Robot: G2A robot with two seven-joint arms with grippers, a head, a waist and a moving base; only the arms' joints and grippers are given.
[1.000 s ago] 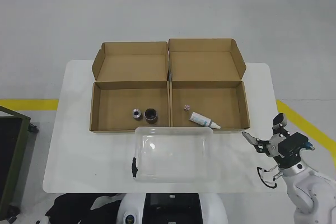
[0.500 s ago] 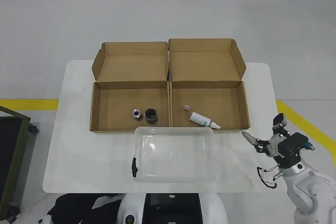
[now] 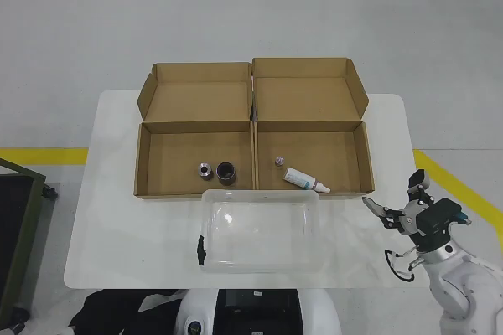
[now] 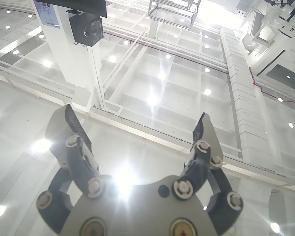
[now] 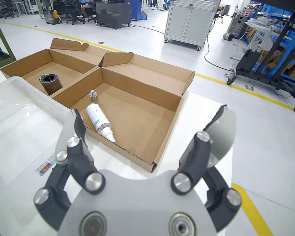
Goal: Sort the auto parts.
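— How did the hands stand?
— My right gripper hung wide open and empty, off to the right of the clear tray. My left gripper was spread wide too, empty, aimed at the ceiling. I couldn't place it against the tray.
— And the parts?
— Two open cardboard boxes sat side by side just beyond the tray's far rim. The right box held a white tube lying flat, nearest the tray, and a small metal stud just past it. The left box held a dark sleeve, upright, with a small silver part just beside it.
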